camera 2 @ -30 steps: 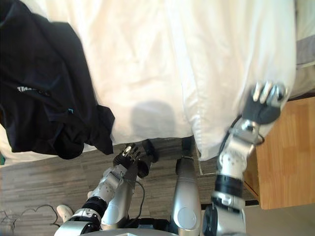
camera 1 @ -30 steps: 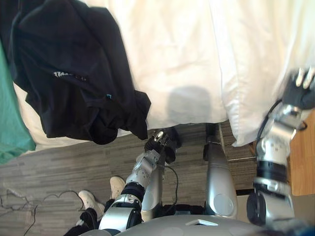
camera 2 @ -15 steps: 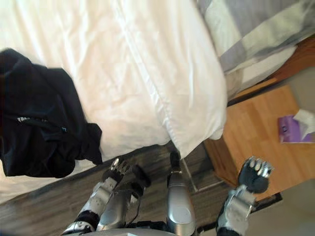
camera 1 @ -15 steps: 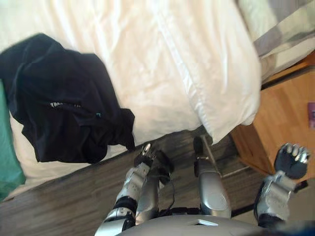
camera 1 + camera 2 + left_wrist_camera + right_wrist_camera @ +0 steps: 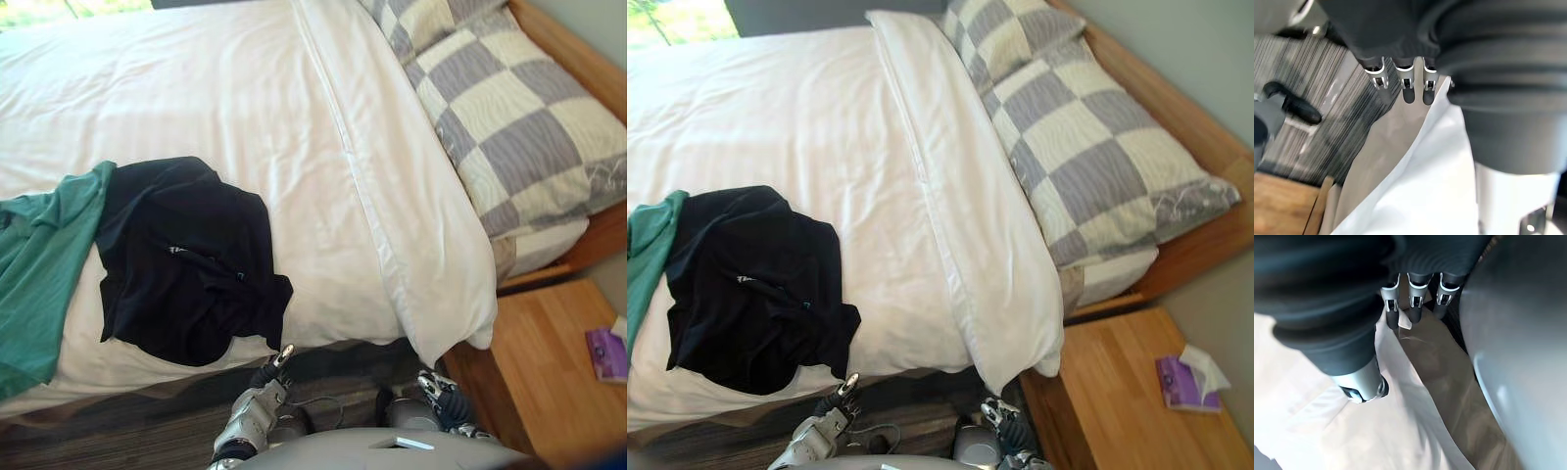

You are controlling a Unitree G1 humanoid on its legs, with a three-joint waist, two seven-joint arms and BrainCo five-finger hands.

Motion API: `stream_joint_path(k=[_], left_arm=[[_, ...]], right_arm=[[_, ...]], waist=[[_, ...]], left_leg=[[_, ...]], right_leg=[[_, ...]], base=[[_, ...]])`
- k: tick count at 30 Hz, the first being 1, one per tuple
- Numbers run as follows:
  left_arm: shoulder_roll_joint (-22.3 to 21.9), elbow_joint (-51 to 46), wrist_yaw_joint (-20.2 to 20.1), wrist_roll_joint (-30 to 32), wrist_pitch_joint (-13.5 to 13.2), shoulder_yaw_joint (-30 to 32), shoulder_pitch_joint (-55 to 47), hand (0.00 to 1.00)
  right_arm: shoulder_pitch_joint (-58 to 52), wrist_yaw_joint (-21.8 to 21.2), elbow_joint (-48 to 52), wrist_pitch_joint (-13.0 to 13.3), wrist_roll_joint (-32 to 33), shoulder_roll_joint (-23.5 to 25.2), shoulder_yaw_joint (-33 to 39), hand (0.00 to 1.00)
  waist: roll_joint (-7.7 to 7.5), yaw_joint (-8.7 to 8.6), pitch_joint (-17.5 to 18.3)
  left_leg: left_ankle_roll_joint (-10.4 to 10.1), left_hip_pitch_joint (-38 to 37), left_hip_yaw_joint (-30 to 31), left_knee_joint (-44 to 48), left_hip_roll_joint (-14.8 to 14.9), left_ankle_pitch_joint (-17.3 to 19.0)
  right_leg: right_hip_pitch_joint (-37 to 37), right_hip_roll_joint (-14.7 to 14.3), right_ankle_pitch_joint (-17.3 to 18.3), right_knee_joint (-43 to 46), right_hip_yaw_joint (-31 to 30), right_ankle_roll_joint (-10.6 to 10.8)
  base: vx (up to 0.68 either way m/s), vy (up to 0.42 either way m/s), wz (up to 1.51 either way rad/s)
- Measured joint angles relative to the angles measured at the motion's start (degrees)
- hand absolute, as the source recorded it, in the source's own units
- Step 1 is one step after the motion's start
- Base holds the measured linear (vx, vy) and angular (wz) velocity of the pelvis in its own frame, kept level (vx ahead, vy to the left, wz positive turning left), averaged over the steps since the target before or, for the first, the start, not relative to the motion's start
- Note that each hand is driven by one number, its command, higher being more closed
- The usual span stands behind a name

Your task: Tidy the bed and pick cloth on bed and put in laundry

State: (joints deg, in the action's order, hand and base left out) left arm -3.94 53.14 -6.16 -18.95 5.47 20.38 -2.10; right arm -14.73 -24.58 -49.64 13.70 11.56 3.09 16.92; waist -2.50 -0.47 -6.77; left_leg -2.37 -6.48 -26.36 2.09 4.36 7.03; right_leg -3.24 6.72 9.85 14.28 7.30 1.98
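Currently a crumpled black cloth garment [image 5: 186, 264] lies on the white-sheeted bed [image 5: 216, 98], close to the near edge. Its left side touches a teal-green cloth garment [image 5: 39, 264] spread further to the robot's left on the same sheet. Neither cloth is in a hand. The left hand [image 5: 274, 364] hangs low over the dark striped floor [image 5: 98, 431] just below the bed's edge, under the black garment's lower corner and apart from it. In its wrist view its fingers [image 5: 1403, 83] point straight in a close row and hold nothing, with the white sheet's overhang past them. The right hand [image 5: 439, 394] hangs below the bed's near right corner, beside the light wooden bedside table [image 5: 558, 372]. Its fingers [image 5: 1416, 303] are likewise straight, side by side and empty, with the thumb standing apart. At the head of the bed, to the robot's right, two grey-and-cream checked pillows [image 5: 509, 127] rest against the wooden bed frame [image 5: 568, 59]. A small purple packet [image 5: 1181, 377] sits on the table's far end.
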Motion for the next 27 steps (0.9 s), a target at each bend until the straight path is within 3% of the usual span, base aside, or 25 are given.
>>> stream_joint_path(k=[2, 5, 9, 11, 13, 15, 17, 18, 19, 20, 21, 22, 24, 25, 27], left_arm=[[-0.01, -0.06, 3.71, 8.06, 0.1, -0.07, 0.01, 0.0], [0.02, -0.04, 7.18, 14.09, 1.48, -0.06, -0.05, 0.0], [1.29, -0.13, 8.54, 18.81, 3.29, 0.34, -0.53, 0.0], [2.65, -0.15, 8.48, 21.39, 3.52, 1.73, -1.44, 0.0], [2.27, -1.19, 7.65, 25.19, 4.56, 3.25, -3.6, 0.0], [2.48, -1.65, 6.35, 25.43, 5.04, 3.22, -3.75, 0.0], [2.17, -1.89, 6.07, 27.45, 5.17, 3.09, -3.8, 0.0], [1.61, -1.57, 6.17, 27.59, 4.99, 2.56, -3.88, 0.0], [1.58, 0.05, 6.18, 27.56, 4.71, 2.42, -3.82, 0.0], [1.85, 0.28, 6.03, 27.14, 4.52, 2.22, -3.79, 0.0], [3.14, 0.43, 5.89, 26.37, 4.11, 2.01, -3.84, 0.0], [4.41, 0.67, 5.68, 26.28, 3.67, 1.63, -3.96, 0.0], [6.31, 2.29, 5.12, 26.19, 2.16, -0.07, -4.05, 0.0], [6.91, 2.53, 4.64, 26.22, 1.33, -1.86, -4.16, 0.0], [7.2, 2.57, 3.98, 26.21, 0.33, -4.4, -3.95, 0.0]], right_arm=[[1.14, 0.24, -1.1, -1.42, 0.18, -0.64, -1.53, 0.0], [1.53, 0.3, -1.62, -3.67, 3.69, -1.54, -1.74, 0.0], [1.43, 1.64, -2.03, -4.11, 5.87, -2.05, -1.6, 0.0], [1.47, 1.9, -1.97, -4.16, 5.73, -1.78, -1.47, 0.0], [1.37, 2.15, -1.95, -3.77, 2.92, -3.38, -1.15, 0.0], [1.39, 2.27, -1.98, -2.81, 0.31, -4.87, -1.15, 0.0], [1.46, 2.29, -2.12, -1.84, -1.22, -6.22, -1.03, 0.0], [2.03, 2.39, -2.15, -1.19, -2.68, -6.96, -0.99, 0.0], [2.64, 2.51, -3.16, -0.73, -3.89, -6.75, -1.02, 0.0], [3.24, 2.45, -3.95, -0.75, -3.91, -6.3, -0.53, 0.0], [3.7, 2.53, -5.17, -0.72, -3.91, -5.32, -0.53, 0.0], [4.28, 2.32, -5.5, -0.72, -4.01, -5.38, -1.38, 0.0], [4.67, 1.8, -5.27, -0.23, -4.36, -5.12, -3.62, 0.0], [5.04, 1.11, -5.18, 0.6, -5.17, -5.25, -4.67, 0.0], [6.07, 0.59, -5.57, 0.71, -5.62, -5.45, -6.48, 0.0]], waist=[[0.32, -0.01, 0.16], [1.02, -0.03, -0.11], [1.12, -0.09, -0.52], [0.23, -0.02, -0.71], [1.89, -0.34, -0.33], [1.88, -0.38, -0.32], [2.43, -0.58, 0.0], [3.69, -0.81, 0.6], [4.39, -1.22, 0.9], [4.25, -1.92, 1.21], [2.88, -1.79, 0.96], [2.52, -1.18, 1.15], [2.2, -0.47, 1.32], [2.22, -0.7, 1.35], [2.4, -0.83, 1.31]], left_leg=[[-0.2, -0.68, 0.75, -0.03, 0.18, -0.12], [-0.21, -1.68, 1.7, 0.37, 0.15, -0.12], [-0.46, -0.98, 1.87, 6.68, 0.44, 0.04], [-0.51, 0.85, 1.55, 13.26, 0.98, 2.44], [0.35, 2.26, 1.23, 23.87, 8.41, 6.64], [0.1, 2.45, 2.36, 26.52, 13.2, 6.54], [-1.07, 1.59, 5.7, 23.97, 14.98, 5.35], [-1.36, 0.77, 6.43, 20.05, 15.18, 2.21], [-7.44, -0.73, 6.06, 16.99, 13.82, 6.22], [-9.63, -0.98, 5.34, 16.22, 13.0, 8.09], [-9.67, -0.75, 4.44, 16.99, 11.43, 8.18], [-10.15, -0.97, 2.73, 16.86, 11.39, 8.44], [-9.3, -2.6, -0.38, 14.56, 11.26, 7.85], [-7.88, -2.83, -1.43, 12.6, 10.82, 6.89], [-6.49, -2.42, -1.44, 9.79, 9.81, 5.2]], right_leg=[[1.9, -0.14, -0.02, -1.46, 1.13, -0.02], [3.77, -0.03, -0.07, -1.87, 1.72, 0.04], [6.01, 1.64, 0.22, -0.93, 3.0, 0.28], [6.27, 3.5, 1.47, -0.3, 2.62, 0.42], [6.64, 4.17, 1.58, 0.24, 1.97, 0.91], [5.96, 6.14, 1.86, 1.46, 1.2, 2.47], [3.39, 8.4, 2.08, 3.43, -0.4, 4.72], [1.89, 9.2, 1.23, 3.59, -1.26, 6.69], [1.43, 9.82, -0.49, 2.25, -1.96, 9.05], [2.2, 10.95, -2.99, 0.07, -2.14, 10.69], [2.7, 12.41, -6.97, -2.62, -2.14, 10.34], [2.83, 12.38, -12.86, -5.43, -0.38, 8.45], [2.74, 12.3, -17.49, -7.07, 6.68, 4.73], [2.64, 11.4, -17.26, -5.59, 11.3, 4.12], [2.06, 9.74, -13.46, -3.08, 12.34, 4.21]], base=[[0.04, -0.042, 0.19], [0.02, -0.007, 0.11], [-0.03, -0.002, 0.19], [-0.09, 0.038, -0.07], [-0.07, 0.113, -0.07], [-0.06, 0.305, 0.02], [-0.08, 0.456, -0.08], [-0.07, 0.452, -0.15], [-0.06, 0.586, -0.05], [-0.05, 0.664, -0.15], [-0.06, 0.583, -0.41], [-0.06, 0.421, -0.61], [-0.04, 0.33, -0.6], [-0.01, 0.247, -0.37], [0.02, 0.124, 0.03]])
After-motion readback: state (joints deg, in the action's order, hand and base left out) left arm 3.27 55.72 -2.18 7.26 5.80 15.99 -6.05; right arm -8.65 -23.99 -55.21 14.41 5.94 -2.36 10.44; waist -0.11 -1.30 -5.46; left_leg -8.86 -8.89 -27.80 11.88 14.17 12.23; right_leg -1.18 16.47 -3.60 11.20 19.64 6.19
